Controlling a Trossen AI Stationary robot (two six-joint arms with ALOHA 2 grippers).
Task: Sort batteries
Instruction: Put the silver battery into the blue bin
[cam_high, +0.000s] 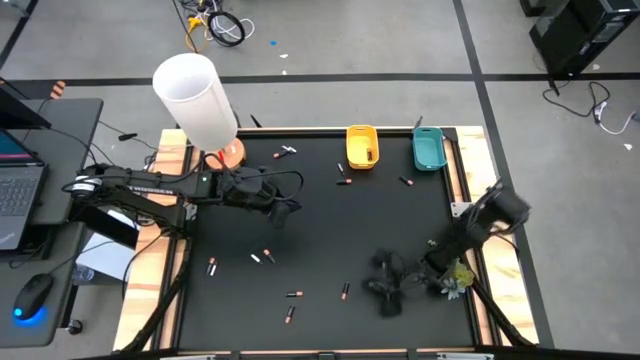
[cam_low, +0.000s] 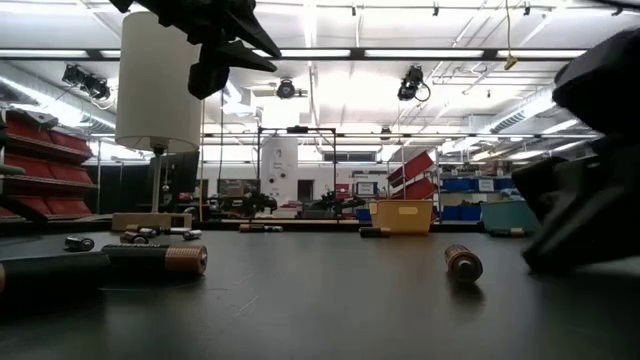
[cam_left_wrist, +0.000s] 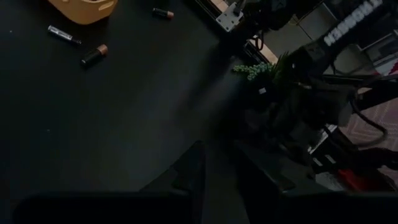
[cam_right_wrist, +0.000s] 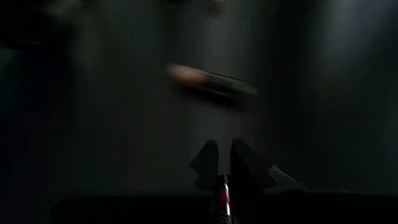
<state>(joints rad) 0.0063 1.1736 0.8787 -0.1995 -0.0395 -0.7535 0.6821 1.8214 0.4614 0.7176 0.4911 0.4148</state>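
Note:
Small batteries lie scattered on the black mat (cam_high: 320, 230): one near the yellow tray (cam_high: 343, 175), a pair at mid-left (cam_high: 262, 257), others near the front (cam_high: 293, 293), (cam_high: 345, 291). In the low view two lie close (cam_low: 155, 260), (cam_low: 463, 262). My left gripper (cam_high: 283, 212) (cam_left_wrist: 219, 149) hovers open, well above the mat's left half (cam_low: 215, 55), holding nothing. My right gripper (cam_high: 385, 295) (cam_right_wrist: 222, 152) is low over the mat's near right part, shut on a thin red battery (cam_right_wrist: 222, 190). Another battery (cam_right_wrist: 211, 81) lies blurred ahead of it. My right gripper pinches a thin red battery (cam_right_wrist: 222, 193) between its two fingers (cam_right_wrist: 208, 163). The battery shows as a narrow red strip lying along the gap between them. The fingers hide most of it, and I cannot tell whether it is lifted off the mat.
A yellow tray (cam_high: 362, 146) and a teal tray (cam_high: 428, 148) sit at the far edge. A tall white lamp (cam_high: 195, 95) stands at the far left corner. A small green plant (cam_high: 458, 275) is beside the right arm. A laptop and a mouse lie left of the table.

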